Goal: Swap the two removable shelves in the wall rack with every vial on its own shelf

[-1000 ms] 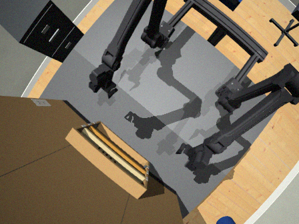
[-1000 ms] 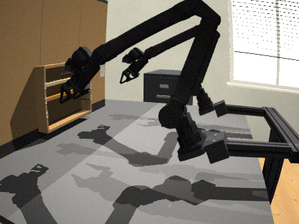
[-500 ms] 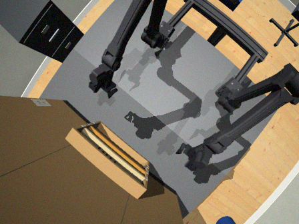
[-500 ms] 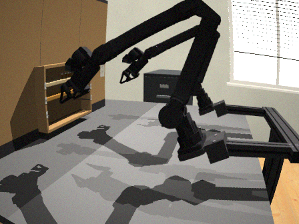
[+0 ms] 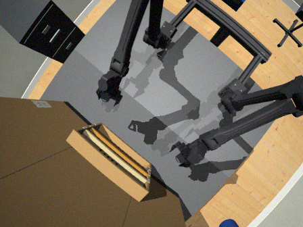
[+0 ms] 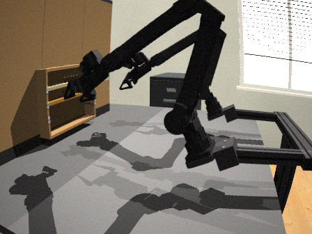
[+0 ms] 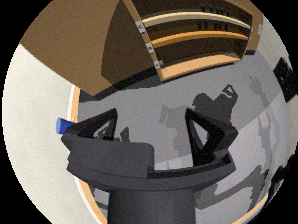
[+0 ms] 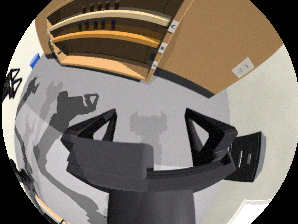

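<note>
Two removable shelves, one rack. Wall rack (image 5: 108, 165) (image 6: 43, 104) (image 7: 200, 67) (image 8: 100, 68): wooden, open-fronted, at the brown wall behind the table (image 6: 76, 195) (image 7: 150, 100). Pale shelf (image 5: 115, 157) (image 6: 57, 87) (image 7: 195, 16) (image 8: 110, 15): upper position, bearing a row of five dark reddish vials (image 7: 215, 10) (image 8: 100, 6). Orange shelf (image 5: 118, 150) (image 6: 57, 102) (image 7: 200, 36) (image 8: 107, 35): next position down, bearing a row of five blue-topped vials (image 8: 95, 25). Both shelves inside the rack; full seating cannot be told. Left gripper (image 5: 177, 156) (image 6: 74, 98) (image 7: 151, 110): fingers wide apart, nothing held, raised above the table in front of the rack. Right gripper (image 5: 108, 101) (image 6: 126, 88) (image 8: 151, 110): likewise wide and unladen, clear of the rack, on the side toward the black drawer cabinet (image 5: 51, 34) (image 6: 167, 87) (image 8: 247, 157). Neither gripper touches a shelf.
</note>
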